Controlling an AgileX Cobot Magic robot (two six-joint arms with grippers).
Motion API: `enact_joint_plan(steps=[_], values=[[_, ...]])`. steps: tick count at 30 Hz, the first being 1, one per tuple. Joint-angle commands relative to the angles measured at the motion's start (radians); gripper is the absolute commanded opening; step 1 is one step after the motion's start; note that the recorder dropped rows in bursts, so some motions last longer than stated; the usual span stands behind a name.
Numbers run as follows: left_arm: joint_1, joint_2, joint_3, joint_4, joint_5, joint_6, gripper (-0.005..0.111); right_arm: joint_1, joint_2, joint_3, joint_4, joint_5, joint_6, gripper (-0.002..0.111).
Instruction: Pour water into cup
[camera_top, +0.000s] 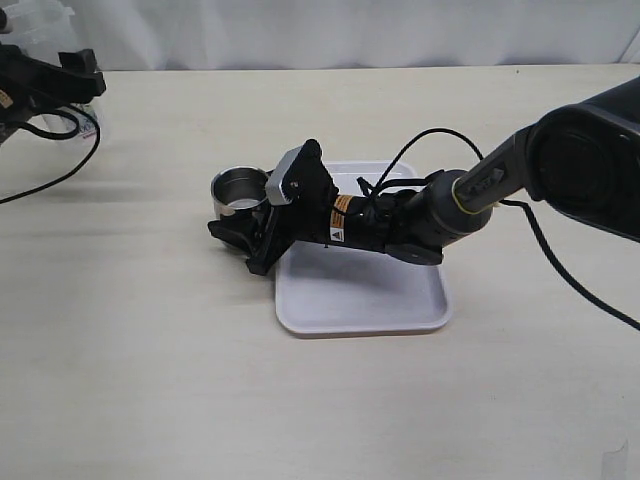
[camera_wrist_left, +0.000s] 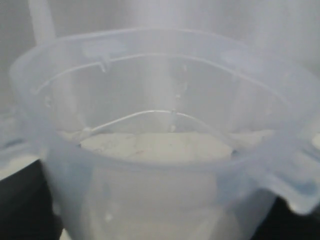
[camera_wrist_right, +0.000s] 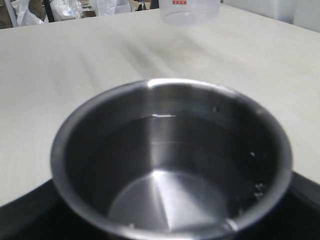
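saw white tray (camera_top: 400, 310) nearest, flat on the worktop (camera_top: 150, 380), about mid width, about midway front to back. saw right arm (camera_top: 450, 200) stretched in from the right edge, low across the tray's far half.

found right gripper (camera_top: 222, 210) just past the tray's far left corner, spread wide and clamped on the cup (camera_top: 240, 188) (camera_wrist_right: 170, 165). placed near finger (camera_top: 228, 232) against the cup's near side; couldn't see the far finger, hidden behind cup and wrist camera. checked right wrist view: black gripper parts hugging the cup wall on both sides.

found the cup upright, off the tray, just beside that far left corner, roughly mid worktop and a bit left of centre. made out clear water inside, part full, with a few drops on the inner wall. couldn't tell whether lifted or resting on the worktop.

further back, located left gripper (camera_top: 78, 85) at the far left corner of the worktop, well apart from the cup. read it as spread wide and closed on the translucent plastic container (camera_wrist_left: 160, 160) (camera_wrist_right: 190, 11): container filling the left wrist view, mouth toward the camera, drops on its inside wall.
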Motion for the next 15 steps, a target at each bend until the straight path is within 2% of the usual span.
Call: enact_joint_plan(steps=[1, 7, 15], values=[[0.001, 0.065, -0.043, 0.003, 0.000, 0.010, 0.000, 0.000, -0.003, 0.006, -0.003, 0.036, 0.000, 0.004], [-0.003, 0.116, -0.057, 0.012, -0.136, 0.002, 0.000, 0.000, -0.003, 0.006, -0.003, 0.036, 0.000, 0.004], [-0.003, 0.136, -0.059, 0.041, -0.194, 0.020, 0.000, 0.000, -0.003, 0.006, -0.003, 0.036, 0.000, 0.004]])
